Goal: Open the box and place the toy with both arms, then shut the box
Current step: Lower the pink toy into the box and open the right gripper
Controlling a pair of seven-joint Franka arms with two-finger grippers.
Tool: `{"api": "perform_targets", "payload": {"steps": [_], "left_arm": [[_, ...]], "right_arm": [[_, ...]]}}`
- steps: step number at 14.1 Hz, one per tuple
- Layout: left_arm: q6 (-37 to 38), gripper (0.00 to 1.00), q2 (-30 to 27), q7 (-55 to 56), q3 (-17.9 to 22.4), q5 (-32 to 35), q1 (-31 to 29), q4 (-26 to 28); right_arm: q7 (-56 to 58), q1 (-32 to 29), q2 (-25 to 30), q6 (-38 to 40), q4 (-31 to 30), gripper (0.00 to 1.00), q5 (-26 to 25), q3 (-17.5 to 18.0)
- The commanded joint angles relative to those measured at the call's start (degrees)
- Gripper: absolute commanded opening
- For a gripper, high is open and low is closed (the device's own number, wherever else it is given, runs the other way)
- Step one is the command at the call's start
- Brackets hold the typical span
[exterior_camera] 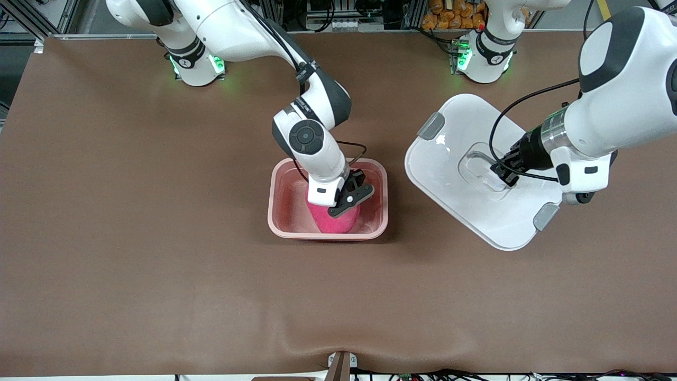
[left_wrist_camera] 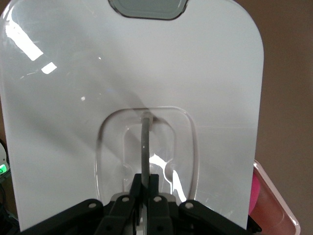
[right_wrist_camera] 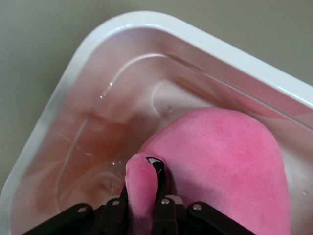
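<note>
R gripper [exterior_camera: 353, 203] jaws pinch toy [exterior_camera: 334, 218]; L gripper [exterior_camera: 505, 172] jaws clamp lid handle [left_wrist_camera: 145, 147].

The front view looks down from high across the table [exterior_camera: 132, 238]; each wrist view peers close past its gripper, the left's also catching the pink box [left_wrist_camera: 274, 200].

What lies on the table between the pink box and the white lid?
Nothing: in the front view only bare brown table separates the box from the lid.

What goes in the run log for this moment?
box: open | toy: inside box, gripped by right gripper | left gripper: holding lid by handle
</note>
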State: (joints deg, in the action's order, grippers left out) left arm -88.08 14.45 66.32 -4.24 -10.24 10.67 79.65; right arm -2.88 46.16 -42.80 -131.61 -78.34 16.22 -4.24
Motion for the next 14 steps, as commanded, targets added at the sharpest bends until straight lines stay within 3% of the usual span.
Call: {"api": "perform_targets", "payload": {"steps": [1, 3, 11, 14], "left_arm": [[0.28, 0.0, -0.91, -1.19, -0.24, -1.1, -1.7, 0.32], [0.37, 0.0, -1.0, -1.54, -0.24, -1.1, -2.23, 0.33], [0.46, 0.0, -2.14, -1.89, -0.68, -1.19, -1.62, 0.06], [0.19, 0.0, -1.62, -1.98, -0.68, -1.1, -1.36, 0.06]], "right_arm": [[1.55, 0.77, -2.11, -1.28, 1.17, 0.49, 0.04, -0.42], [2.88, 0.95, -2.37, -2.33, 1.0, 1.0, -0.31, -0.42], [2.09, 0.51, -1.85, -2.43, 1.35, 1.0, 0.48, -0.42], [-0.45, 0.94, -1.85, -2.6, 1.52, 1.0, 7.13, -0.42]]}}
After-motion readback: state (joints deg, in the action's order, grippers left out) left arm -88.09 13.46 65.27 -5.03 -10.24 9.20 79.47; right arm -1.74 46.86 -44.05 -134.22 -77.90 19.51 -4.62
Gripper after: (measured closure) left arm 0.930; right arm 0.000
